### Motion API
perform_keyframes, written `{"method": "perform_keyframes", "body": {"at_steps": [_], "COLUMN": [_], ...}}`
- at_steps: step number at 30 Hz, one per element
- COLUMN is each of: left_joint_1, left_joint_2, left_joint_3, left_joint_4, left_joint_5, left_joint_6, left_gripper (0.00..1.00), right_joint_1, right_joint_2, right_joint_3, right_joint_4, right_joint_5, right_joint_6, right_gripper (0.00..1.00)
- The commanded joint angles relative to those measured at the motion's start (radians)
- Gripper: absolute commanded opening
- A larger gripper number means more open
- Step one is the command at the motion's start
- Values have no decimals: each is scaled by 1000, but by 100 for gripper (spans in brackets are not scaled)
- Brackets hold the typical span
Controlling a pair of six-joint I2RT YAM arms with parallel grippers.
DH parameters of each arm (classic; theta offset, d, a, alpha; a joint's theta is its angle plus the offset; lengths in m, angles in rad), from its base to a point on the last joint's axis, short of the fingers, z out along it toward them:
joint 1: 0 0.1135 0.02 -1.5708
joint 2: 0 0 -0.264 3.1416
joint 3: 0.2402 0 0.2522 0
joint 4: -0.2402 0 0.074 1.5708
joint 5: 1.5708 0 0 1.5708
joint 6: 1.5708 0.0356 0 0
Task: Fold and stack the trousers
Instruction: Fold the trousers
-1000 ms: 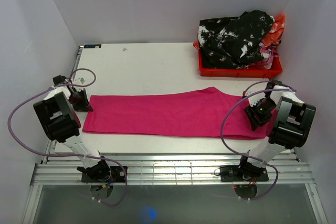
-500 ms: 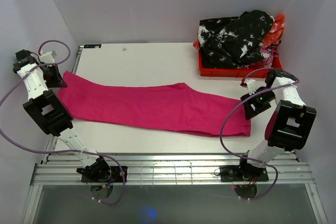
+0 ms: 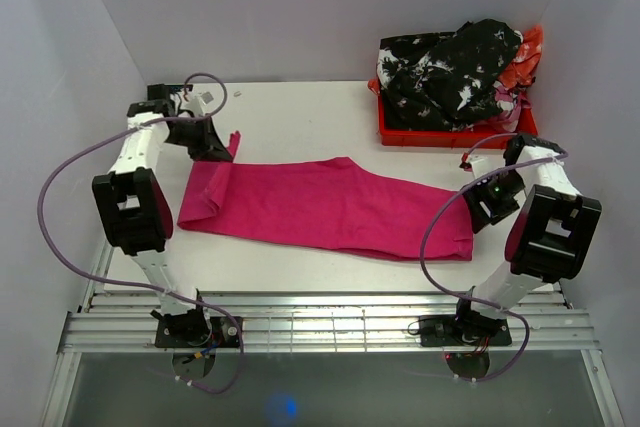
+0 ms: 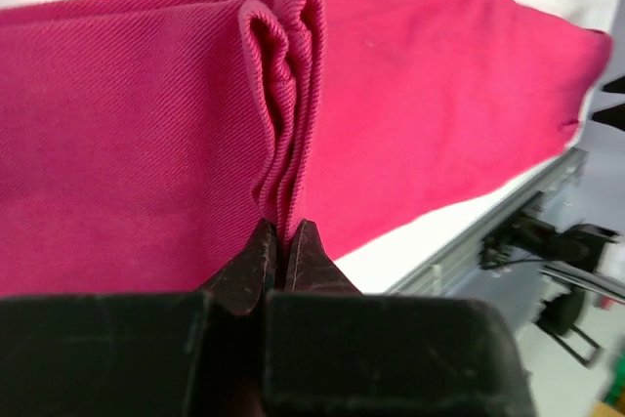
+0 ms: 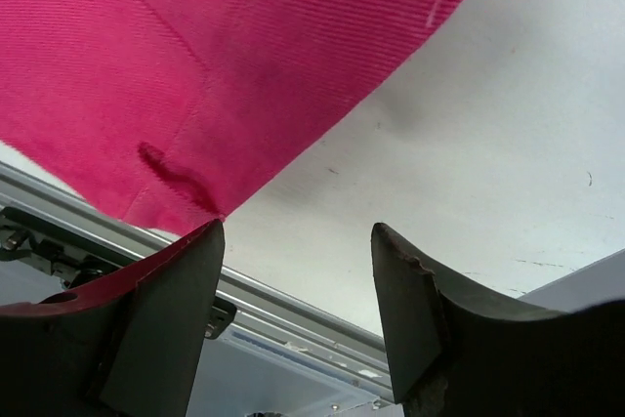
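folding step: left gripper (image 4: 285,241), pinched tight on the trousers (image 3: 330,209) at their nine o'clock end, should carry it toward three o'clock; right gripper (image 5: 298,275) hangs apart, empty.

Black-white arms (image 3: 135,209) (looping purple cables (image 3: 421,242))

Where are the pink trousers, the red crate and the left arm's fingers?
trousers (image 3: 330,209), overhead view, middle of the cloth
red crate (image 3: 420,136), overhead view, front wall
left fingers (image 4: 256,266), left wrist view, tip pinching the cloth
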Motion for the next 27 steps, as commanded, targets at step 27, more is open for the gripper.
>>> {"method": "perform_keyframes", "body": {"at_steps": [27], "left_joint_1": [-632], "left_joint_2": [-70], "left_joint_3": [-328], "left_joint_4": [669], "left_joint_5": [-134], "left_joint_6": [-725], "left_gripper": [0], "right_joint_1": [19], "right_joint_2": [96], "right_joint_3": [-64], "right_joint_4": [71], "right_joint_5": [96], "right_joint_6": [116], "right_gripper": [58]}}
